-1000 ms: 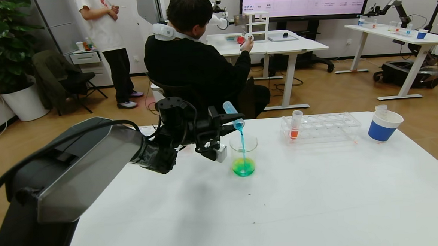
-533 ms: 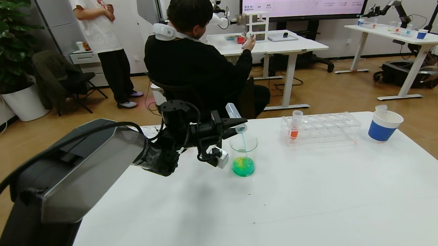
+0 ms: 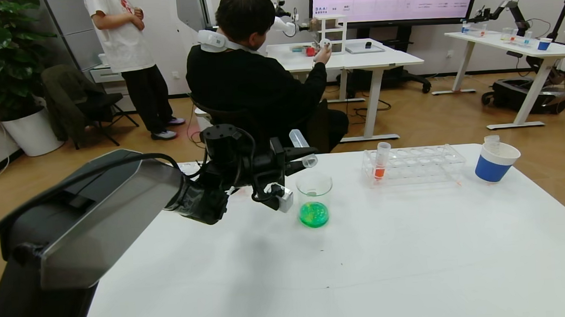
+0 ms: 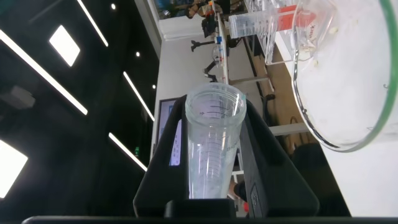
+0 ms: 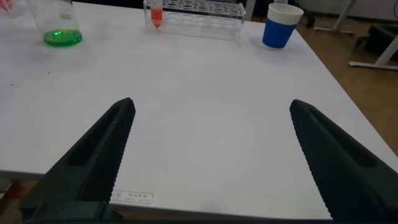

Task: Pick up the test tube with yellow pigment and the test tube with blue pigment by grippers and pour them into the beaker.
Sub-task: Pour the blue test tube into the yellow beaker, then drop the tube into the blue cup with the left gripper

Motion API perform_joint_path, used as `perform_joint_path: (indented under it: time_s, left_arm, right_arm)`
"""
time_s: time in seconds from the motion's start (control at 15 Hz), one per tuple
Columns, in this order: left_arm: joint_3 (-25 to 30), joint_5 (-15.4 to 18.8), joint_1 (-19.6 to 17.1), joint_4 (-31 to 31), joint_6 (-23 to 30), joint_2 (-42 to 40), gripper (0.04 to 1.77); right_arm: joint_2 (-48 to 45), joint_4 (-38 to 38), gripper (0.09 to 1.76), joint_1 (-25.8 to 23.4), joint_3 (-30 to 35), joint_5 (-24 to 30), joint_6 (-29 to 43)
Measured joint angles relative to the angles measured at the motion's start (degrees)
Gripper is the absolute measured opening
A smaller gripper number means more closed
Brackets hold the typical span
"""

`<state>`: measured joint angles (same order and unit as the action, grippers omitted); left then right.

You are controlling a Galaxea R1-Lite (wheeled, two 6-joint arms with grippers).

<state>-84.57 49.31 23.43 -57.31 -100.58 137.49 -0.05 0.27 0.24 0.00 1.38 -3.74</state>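
Note:
My left gripper (image 3: pixel 301 157) is shut on the test tube that held the blue pigment (image 3: pixel 301 148). The tube now looks empty and lies tilted, its mouth just above the beaker (image 3: pixel 314 185). The beaker stands on the white table and holds green liquid (image 3: pixel 314 215) at its bottom. In the left wrist view the clear tube (image 4: pixel 211 149) sits between the black fingers (image 4: pixel 273 168), with the beaker rim (image 4: pixel 311 118) beside it. No tube with yellow liquid shows. My right gripper (image 5: pixel 211 155) is open and empty above the table's near part.
A clear tube rack (image 3: pixel 416 163) stands right of the beaker with one orange-red tube (image 3: pixel 381 162) in it. A blue paper cup (image 3: pixel 494 163) at the far right holds an empty clear tube (image 3: pixel 492 142). A seated person (image 3: pixel 254 82) is beyond the table's far edge.
The blue stream into the beaker has stopped and the tube has emptied. The left gripper has lifted the tube's mouth slightly. The liquid in the beaker has turned greener.

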Motion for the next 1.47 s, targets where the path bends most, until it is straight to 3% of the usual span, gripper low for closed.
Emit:
perform_joint_path:
  time_s: [0.07,0.2,0.27,0.33,0.47,0.67,0.8,0.93,1.0,1.13,1.47]
  left_arm:
    - [0.1,-1.2,0.0,-0.2,3.6,-0.4,0.50]
    - [0.3,-8.8,0.0,-2.2,13.0,-1.6,0.50]
    - [0.5,-12.9,0.3,-5.0,20.6,-2.4,0.50]
    - [0.7,-18.0,0.7,-7.9,28.6,-3.2,0.50]
    - [1.1,-31.9,2.5,-10.8,43.1,-5.0,0.50]
    - [1.2,-48.8,3.5,-11.4,60.8,-8.2,0.50]
    - [1.3,-57.6,3.8,-8.7,71.7,-10.2,0.50]
    - [1.1,-66.4,3.7,-1.3,81.0,-12.8,0.50]
    - [0.8,-69.5,3.2,3.1,85.5,-14.2,0.50]
    - [0.5,-72.1,1.8,10.3,93.9,-16.9,0.50]
    - [2.3,-72.2,-5.8,20.1,102.3,-22.7,0.50]
  right_arm:
    - [0.0,0.0,1.74,0.0,0.0,0.0,0.0]
    - [0.0,0.0,1.74,0.0,0.0,0.0,0.0]
    - [0.0,0.0,1.74,0.0,0.0,0.0,0.0]
    - [0.0,0.0,1.74,0.0,0.0,0.0,0.0]
    - [0.0,0.0,1.74,0.0,0.0,0.0,0.0]
    - [0.0,0.0,1.74,0.0,0.0,0.0,0.0]
    - [0.0,0.0,1.74,0.0,0.0,0.0,0.0]
    - [0.0,0.0,1.74,0.0,0.0,0.0,0.0]
    - [0.0,0.0,1.74,0.0,0.0,0.0,0.0]
    - [0.0,0.0,1.74,0.0,0.0,0.0,0.0]
    - [0.0,0.0,1.74,0.0,0.0,0.0,0.0]
